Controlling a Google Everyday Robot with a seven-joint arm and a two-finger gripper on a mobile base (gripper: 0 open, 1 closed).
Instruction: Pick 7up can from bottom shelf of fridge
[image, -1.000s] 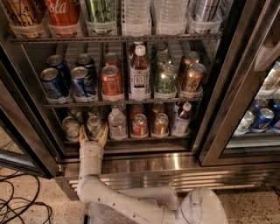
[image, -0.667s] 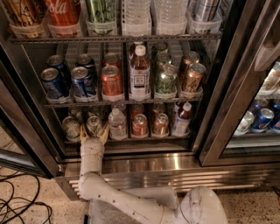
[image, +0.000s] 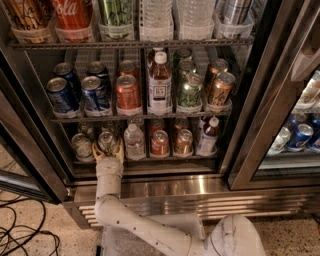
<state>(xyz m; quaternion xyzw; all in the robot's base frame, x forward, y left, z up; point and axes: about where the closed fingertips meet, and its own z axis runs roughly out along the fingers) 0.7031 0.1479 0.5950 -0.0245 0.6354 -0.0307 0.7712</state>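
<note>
Gripper (image: 108, 150): at front of bottom shelf (image: 150, 161), second lane from left; partly open; closing or not, cannot tell. 7up can (image: 106, 141): upright, axis vertical, immediately ahead of gripper, inside fridge (image: 250, 125).

Dim warm light; jaws in bottom shelf (image: 150, 160) shadow.

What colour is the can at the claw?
Silvery pale green, camera view; claw at the can, bottom shelf.

hand (image: 107, 151) at 7up can (image: 106, 141), neighbouring can (image: 81, 146) tight left, water bottle (image: 134, 142) right; middle rack (image: 135, 118) low overhead
</note>
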